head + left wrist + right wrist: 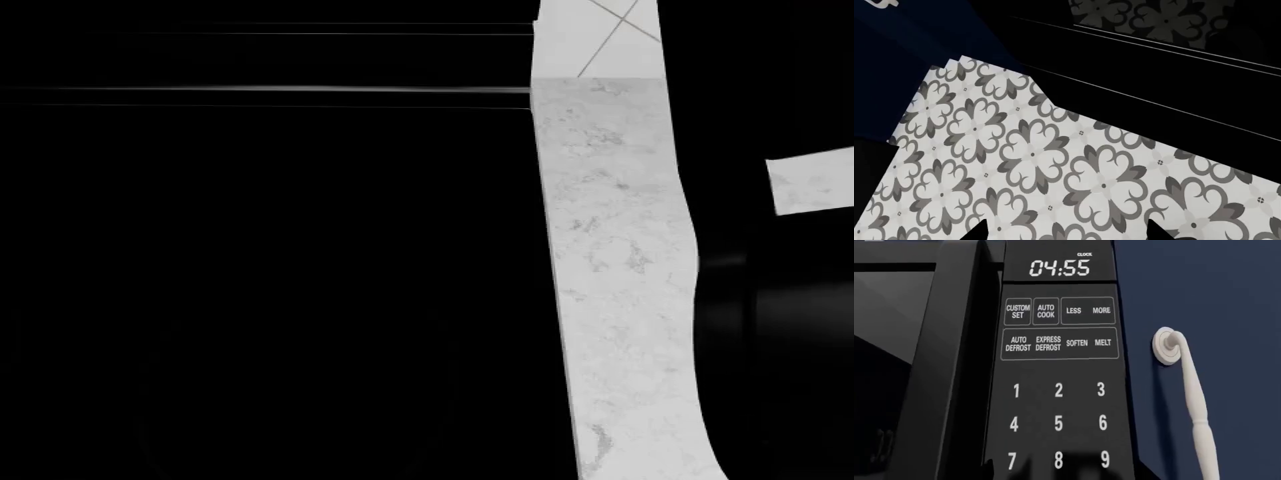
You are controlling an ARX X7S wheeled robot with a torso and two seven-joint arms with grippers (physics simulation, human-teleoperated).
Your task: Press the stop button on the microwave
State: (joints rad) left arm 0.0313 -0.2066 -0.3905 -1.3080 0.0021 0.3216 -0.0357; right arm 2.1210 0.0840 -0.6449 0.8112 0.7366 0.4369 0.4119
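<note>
The right wrist view looks close onto the microwave's black control panel [1057, 365]. Its display [1059, 268] reads 04:55, above function keys and number keys 1 to 9. The stop button is out of view, beyond the frame edge past the 7, 8, 9 row. My right gripper [1066, 475] is close in front of that row. Its dark fingertips barely stand out from the panel, wide apart and holding nothing. My left gripper [1067, 234] hangs open over the patterned floor tiles [1034, 165], away from the microwave.
A dark blue cabinet door [1227, 315] with a white handle [1191, 390] adjoins the panel. The microwave door [914, 340] lies on the panel's other side. The head view is mostly black, with a strip of marble counter [614, 280]. A black appliance front [1174, 85] borders the floor tiles.
</note>
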